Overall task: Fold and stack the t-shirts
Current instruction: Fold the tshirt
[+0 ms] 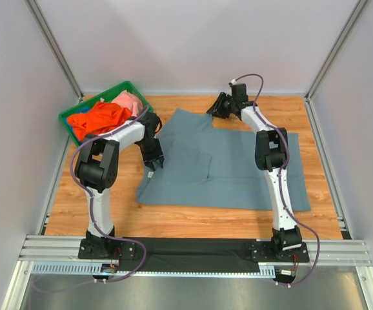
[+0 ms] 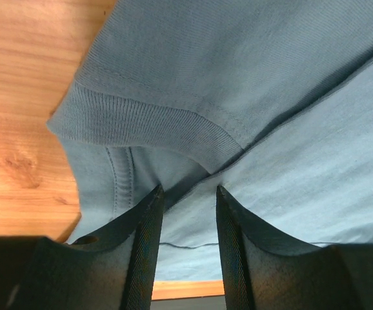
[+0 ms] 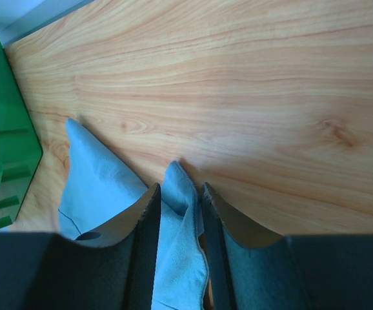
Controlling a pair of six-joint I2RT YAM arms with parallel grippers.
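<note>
Fabric | grey-blue t-shirt (image 1: 228, 174) looked soft, light, likely to sag | right gripper (image 3: 180, 188) was closing on its edge fold, rest spread behind | left gripper (image 2: 188, 190) stood half-spread over a fold, collar (image 2: 141, 123) just beyond, grip unclear | best taken at seams.

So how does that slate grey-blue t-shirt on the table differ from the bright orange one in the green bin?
The slate grey-blue t-shirt lies spread out on the wooden table; the bright orange t-shirt sits crumpled in the green plastic bin. The right gripper is closing on an edge of the grey-blue one; no gripper touches the orange one. Both are soft fabric.
</note>
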